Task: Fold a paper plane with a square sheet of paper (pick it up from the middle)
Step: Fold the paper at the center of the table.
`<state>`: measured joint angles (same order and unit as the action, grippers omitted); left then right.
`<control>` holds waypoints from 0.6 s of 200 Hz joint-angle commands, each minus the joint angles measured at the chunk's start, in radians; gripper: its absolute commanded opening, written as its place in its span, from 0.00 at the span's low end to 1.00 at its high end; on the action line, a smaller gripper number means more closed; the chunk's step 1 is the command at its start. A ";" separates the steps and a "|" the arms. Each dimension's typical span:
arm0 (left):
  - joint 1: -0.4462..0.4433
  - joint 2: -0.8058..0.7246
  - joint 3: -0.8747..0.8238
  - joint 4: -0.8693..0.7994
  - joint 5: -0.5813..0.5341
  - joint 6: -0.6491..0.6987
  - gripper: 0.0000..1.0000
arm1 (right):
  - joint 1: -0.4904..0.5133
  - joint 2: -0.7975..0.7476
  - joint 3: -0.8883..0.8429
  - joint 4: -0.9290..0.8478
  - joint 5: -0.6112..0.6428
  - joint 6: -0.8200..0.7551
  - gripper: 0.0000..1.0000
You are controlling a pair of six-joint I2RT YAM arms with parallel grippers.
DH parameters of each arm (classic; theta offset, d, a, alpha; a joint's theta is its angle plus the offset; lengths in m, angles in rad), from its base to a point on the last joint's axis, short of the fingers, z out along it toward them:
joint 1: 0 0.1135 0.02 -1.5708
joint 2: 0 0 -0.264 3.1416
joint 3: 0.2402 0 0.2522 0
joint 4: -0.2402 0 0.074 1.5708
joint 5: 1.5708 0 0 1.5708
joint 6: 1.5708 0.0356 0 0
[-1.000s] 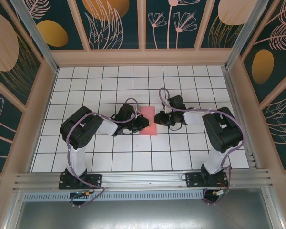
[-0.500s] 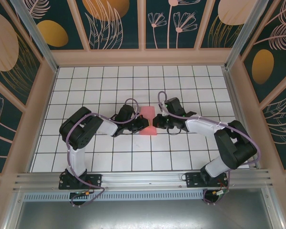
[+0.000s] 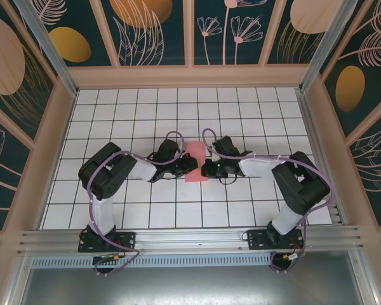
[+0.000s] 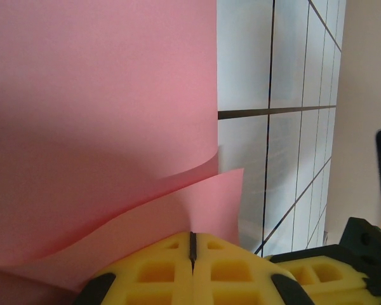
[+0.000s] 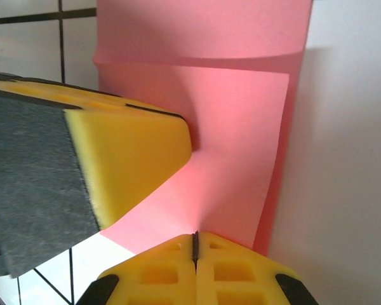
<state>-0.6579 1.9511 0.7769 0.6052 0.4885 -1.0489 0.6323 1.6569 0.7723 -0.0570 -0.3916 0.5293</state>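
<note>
The counter carries the work at its centre, where the left arm and right arm reach inward and meet head-on. Between them lies the paper, a narrow pink-red strip, plain and thin. It seems doubled over, with its layers curling apart along one edge. The left jaws are clamped on its left side and the right jaws on its right. They probably grip from opposite sides to hold the middle steady for a crease. Whether it clears the counter is unclear.
</note>
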 commanded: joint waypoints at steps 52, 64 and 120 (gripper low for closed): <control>0.006 0.004 -0.046 -0.120 -0.071 0.003 0.00 | 0.010 0.035 0.026 -0.030 0.015 -0.034 0.00; 0.006 0.003 -0.046 -0.123 -0.077 0.000 0.00 | 0.010 0.030 0.030 -0.045 0.025 -0.042 0.00; 0.007 0.017 -0.040 -0.126 -0.076 0.003 0.00 | 0.038 -0.014 0.072 -0.095 0.043 -0.061 0.00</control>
<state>-0.6579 1.9453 0.7692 0.6056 0.4782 -1.0519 0.6434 1.6752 0.8062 -0.1017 -0.3748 0.4942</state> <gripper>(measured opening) 0.067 0.055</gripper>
